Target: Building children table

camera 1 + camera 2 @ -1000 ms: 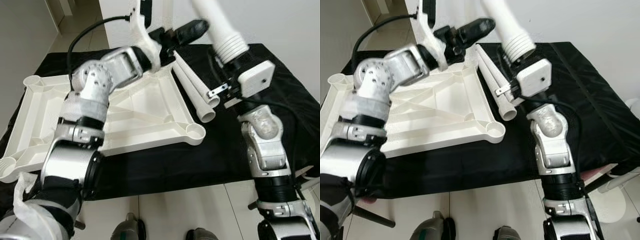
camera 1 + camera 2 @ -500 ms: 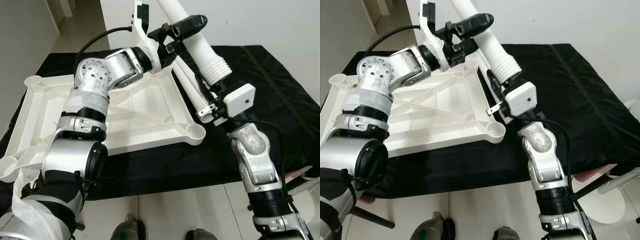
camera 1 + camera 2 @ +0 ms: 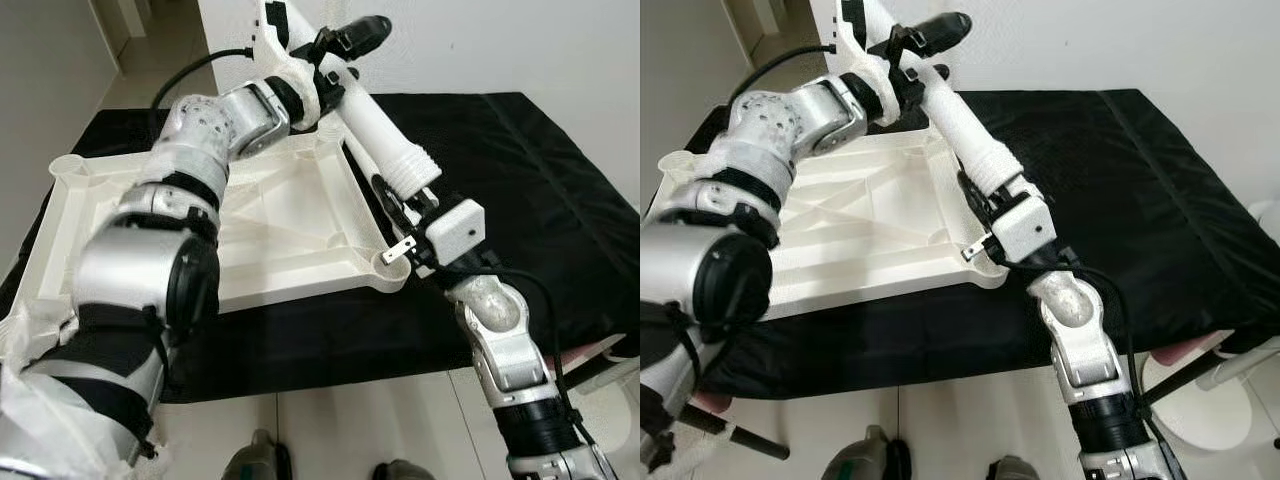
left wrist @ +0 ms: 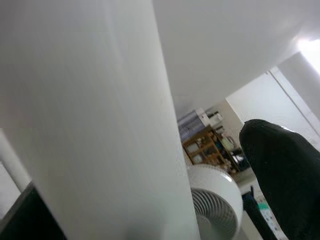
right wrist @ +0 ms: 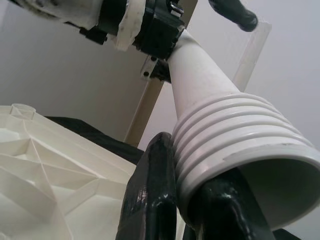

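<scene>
The white table top (image 3: 280, 215) lies upside down on a black cloth. A white table leg (image 3: 372, 120) slants above its right edge. My right gripper (image 3: 392, 197) is shut on the leg's ribbed lower end (image 5: 240, 135), just above the top's near right corner socket (image 3: 393, 268). My left gripper (image 3: 345, 45) is at the leg's upper end, open. One of its fingers (image 5: 232, 12) stands off the leg with a gap. In the left wrist view the leg (image 4: 95, 115) runs close beside that black finger (image 4: 285, 175).
The black cloth (image 3: 520, 150) covers a low table and is bare to the right. A white wall stands close behind. Pale floor tiles and my feet (image 3: 260, 460) are below the near edge. A white fan (image 4: 215, 205) stands in the room.
The leg has swung down and to the left. Its ribbed end, held by my right gripper, now hangs over the near right corner socket. Its upper end has come between my left gripper's fingers.
</scene>
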`<state>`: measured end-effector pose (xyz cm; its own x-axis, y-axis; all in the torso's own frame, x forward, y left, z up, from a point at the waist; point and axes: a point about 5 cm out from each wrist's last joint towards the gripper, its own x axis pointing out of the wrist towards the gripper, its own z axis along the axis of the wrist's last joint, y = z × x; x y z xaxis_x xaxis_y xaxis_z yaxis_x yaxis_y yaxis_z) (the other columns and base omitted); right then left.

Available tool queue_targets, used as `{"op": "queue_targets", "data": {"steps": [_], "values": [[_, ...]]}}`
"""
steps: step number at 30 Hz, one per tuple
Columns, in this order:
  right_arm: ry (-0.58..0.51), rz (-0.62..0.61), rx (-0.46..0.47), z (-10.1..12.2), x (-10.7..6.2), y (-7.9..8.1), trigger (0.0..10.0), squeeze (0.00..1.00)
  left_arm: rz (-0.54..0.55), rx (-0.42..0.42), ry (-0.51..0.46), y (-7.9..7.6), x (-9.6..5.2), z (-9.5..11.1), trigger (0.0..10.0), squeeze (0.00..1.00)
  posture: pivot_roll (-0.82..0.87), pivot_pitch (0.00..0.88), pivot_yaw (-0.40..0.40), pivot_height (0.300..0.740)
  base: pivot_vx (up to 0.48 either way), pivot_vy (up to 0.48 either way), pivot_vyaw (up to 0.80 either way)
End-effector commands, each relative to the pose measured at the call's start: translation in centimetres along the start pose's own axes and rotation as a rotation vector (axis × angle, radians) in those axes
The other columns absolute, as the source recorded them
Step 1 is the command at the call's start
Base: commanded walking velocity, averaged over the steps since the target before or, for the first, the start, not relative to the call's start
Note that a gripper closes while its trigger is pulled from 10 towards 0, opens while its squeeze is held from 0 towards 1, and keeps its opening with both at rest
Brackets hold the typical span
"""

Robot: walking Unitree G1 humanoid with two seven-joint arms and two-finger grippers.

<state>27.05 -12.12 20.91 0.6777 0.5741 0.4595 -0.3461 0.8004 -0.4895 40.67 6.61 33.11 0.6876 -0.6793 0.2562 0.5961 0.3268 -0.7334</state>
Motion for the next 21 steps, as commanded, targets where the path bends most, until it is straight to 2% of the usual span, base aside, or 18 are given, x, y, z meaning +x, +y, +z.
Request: {"op": "queue_targets", "data": {"steps": [1, 3, 5, 6, 9, 21], "values": [[0.039, 0.029, 0.005, -0.5, -0.5, 0.7, 10.0, 0.00, -0.271, 0.078, -0.031, -2.5, 0.0, 1.4, 10.0, 0.00, 0.00, 0.000, 0.083, 0.740, 0.000, 0.000, 0.00], [0.050, 0.027, 0.004, -0.6, -0.9, 0.9, 10.0, 0.00, -0.207, 0.131, -0.033, -2.3, 0.1, 2.0, 10.0, 0.00, 0.00, 0.000, 0.084, 0.740, 0.000, 0.000, 0.00], [0.053, 0.027, 0.004, -0.7, -1.0, 0.9, 10.0, 0.00, -0.196, 0.138, -0.036, -2.2, 0.0, 2.1, 10.0, 0.00, 0.00, 0.000, 0.084, 0.740, 0.000, 0.000, 0.00], [0.055, 0.023, 0.003, -0.7, -1.0, 0.9, 10.0, 0.00, -0.146, 0.120, -0.043, -1.9, 0.0, 2.2, 0.0, 0.00, 0.00, 0.000, 0.086, 0.740, 0.000, 0.000, 0.00], [0.057, 0.011, 0.007, -0.7, -1.1, 0.9, 10.0, 0.00, -0.083, 0.108, -0.050, -1.3, 0.0, 2.2, 0.0, 0.00, 0.00, 0.000, 0.085, 0.740, 0.000, 0.000, 0.00], [0.043, -0.039, 0.027, -0.5, -1.0, 0.9, 10.0, 0.00, -0.023, 0.093, -0.054, -0.2, -0.2, 1.8, 0.0, 0.00, 0.00, 0.000, 0.069, 0.740, 0.000, 0.000, 0.00]]}}
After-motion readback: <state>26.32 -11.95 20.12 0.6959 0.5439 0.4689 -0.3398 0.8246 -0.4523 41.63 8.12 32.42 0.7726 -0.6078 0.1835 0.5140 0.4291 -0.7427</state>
